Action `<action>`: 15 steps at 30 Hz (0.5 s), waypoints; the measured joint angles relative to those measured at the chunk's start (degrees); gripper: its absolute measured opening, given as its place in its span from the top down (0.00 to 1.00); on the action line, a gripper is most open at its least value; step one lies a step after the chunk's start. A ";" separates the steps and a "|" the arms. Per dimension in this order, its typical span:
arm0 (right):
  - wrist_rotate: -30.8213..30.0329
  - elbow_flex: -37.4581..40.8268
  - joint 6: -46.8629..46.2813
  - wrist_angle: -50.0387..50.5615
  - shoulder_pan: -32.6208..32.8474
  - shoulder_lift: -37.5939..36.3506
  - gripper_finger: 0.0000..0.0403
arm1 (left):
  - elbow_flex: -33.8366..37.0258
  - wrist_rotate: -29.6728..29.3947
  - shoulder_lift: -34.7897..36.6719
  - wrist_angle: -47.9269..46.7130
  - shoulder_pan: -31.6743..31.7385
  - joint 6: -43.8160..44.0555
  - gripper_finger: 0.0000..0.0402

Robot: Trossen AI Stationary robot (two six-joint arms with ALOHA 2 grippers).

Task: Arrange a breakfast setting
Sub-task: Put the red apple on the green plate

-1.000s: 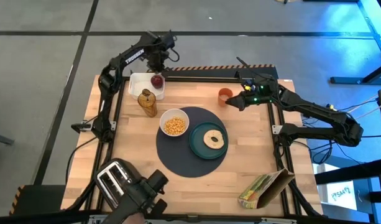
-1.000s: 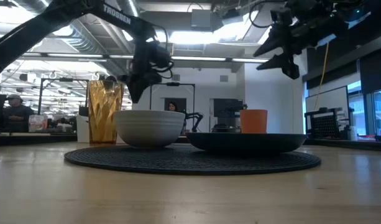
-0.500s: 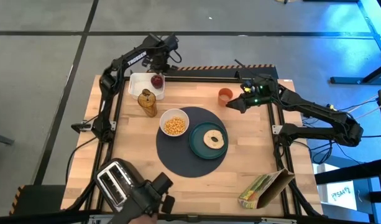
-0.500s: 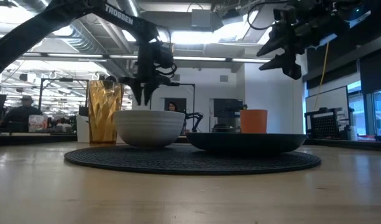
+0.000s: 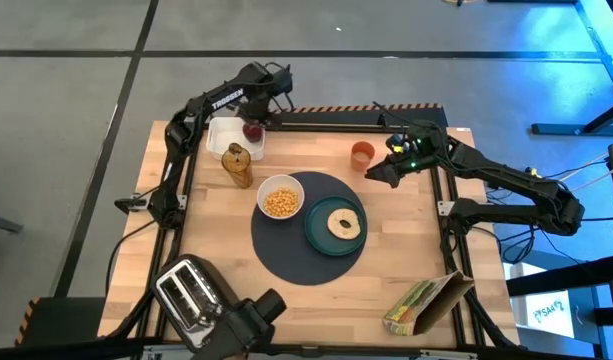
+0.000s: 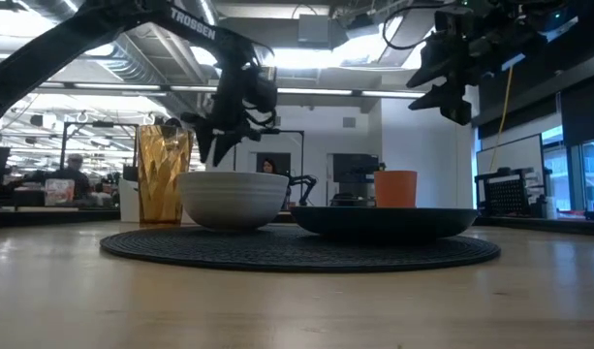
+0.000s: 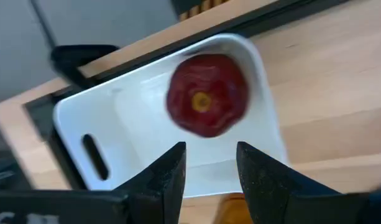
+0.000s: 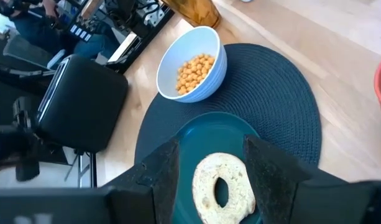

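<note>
Left hand (image 7: 207, 163): spread above one red fruit (image 7: 207, 102).
Right hand (image 8: 207, 160): spread.
Bowls: one white bowl (image 5: 280, 197).
Low view: cereal hidden.

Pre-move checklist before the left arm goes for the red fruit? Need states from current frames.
1. Left gripper open: ok, fingers apart in the left wrist view.
2. Red fruit free to grasp: ok, alone in the white rectangular tray, untouched.
3. Left gripper lined up: ok, the fruit sits just ahead of the gap.
4. Drop spot: cannot tell; the teal plate holds the bagel, and the white bowl holds yellow cereal.
5. Right gripper out of the way: ok, open, hanging beside the small orange cup.
6. Amber ribbed glass beside the tray: not ok, close to the path.
</note>
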State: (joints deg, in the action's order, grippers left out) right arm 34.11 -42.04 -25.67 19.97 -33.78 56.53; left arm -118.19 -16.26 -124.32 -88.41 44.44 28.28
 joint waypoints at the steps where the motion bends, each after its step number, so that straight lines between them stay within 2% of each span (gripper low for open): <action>1: 0.00 0.00 0.38 -0.02 0.00 0.00 0.58 | 0.00 -1.77 -0.11 -0.31 0.19 0.04 0.66; 3: -0.04 0.00 0.48 -0.02 0.00 0.00 0.58 | 0.00 -4.62 -0.14 0.97 0.19 0.65 0.66; 6: 0.31 0.00 0.76 -0.02 0.00 0.00 0.58 | -0.04 -2.80 -0.08 3.52 1.05 2.52 0.66; 15: 1.49 0.00 3.61 0.68 0.00 0.00 0.58 | -0.15 -5.51 -0.08 3.86 0.61 12.61 0.66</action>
State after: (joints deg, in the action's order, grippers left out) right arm 35.59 -42.04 -22.05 20.64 -33.78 56.53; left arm -118.34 -21.76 -124.40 -84.55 45.04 40.89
